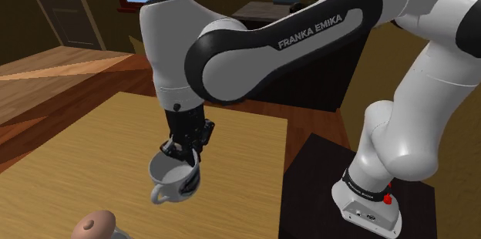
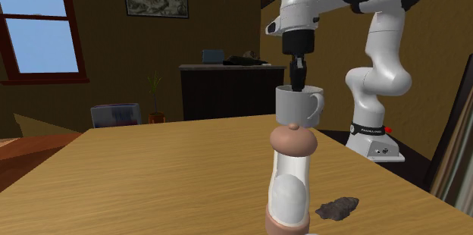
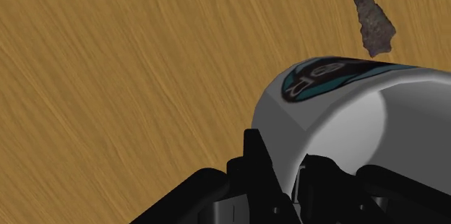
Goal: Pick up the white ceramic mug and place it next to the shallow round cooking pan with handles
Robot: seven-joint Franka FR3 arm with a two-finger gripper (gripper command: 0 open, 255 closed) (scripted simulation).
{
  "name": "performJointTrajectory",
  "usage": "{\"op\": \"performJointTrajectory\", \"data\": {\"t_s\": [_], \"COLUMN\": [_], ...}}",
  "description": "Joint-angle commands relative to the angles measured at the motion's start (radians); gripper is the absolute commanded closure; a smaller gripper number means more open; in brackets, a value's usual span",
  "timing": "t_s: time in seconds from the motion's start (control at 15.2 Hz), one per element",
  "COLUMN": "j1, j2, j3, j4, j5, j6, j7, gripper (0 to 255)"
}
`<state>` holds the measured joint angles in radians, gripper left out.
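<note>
As I look over the shoulder view, my gripper hangs straight down over the middle of the wooden table. It is clamped on the white mug: one finger reaches inside the cup and the other presses on the outside of the wall, close to the rim. The wrist view agrees, with the wall pinched between the two black fingers and a teal and black label on the mug's outer wall. In the second exterior view the mug hangs upright under the gripper with its handle to that view's right, and it looks clear of the table top. Nearer that camera stands a grinder with a brown knob. To the grinder's right lies a dark grey, rough-edged flat thing, well apart from the mug. That is not the pan.
</note>
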<state>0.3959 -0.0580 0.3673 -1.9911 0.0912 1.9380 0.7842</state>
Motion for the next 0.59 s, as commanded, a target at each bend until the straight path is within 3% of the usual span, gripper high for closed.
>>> {"op": "performJointTrajectory", "data": {"t_s": [0.0,0.53], "j1": [0.025,0.118], "j2": [0.000,0.059], "j3": [0.028,0.133], "j4": [-0.005,0.043], "j5": [0.002,-0.025], "j6": [0.010,0.029], "j7": [0.053,0.261], "gripper": [255,255]}}
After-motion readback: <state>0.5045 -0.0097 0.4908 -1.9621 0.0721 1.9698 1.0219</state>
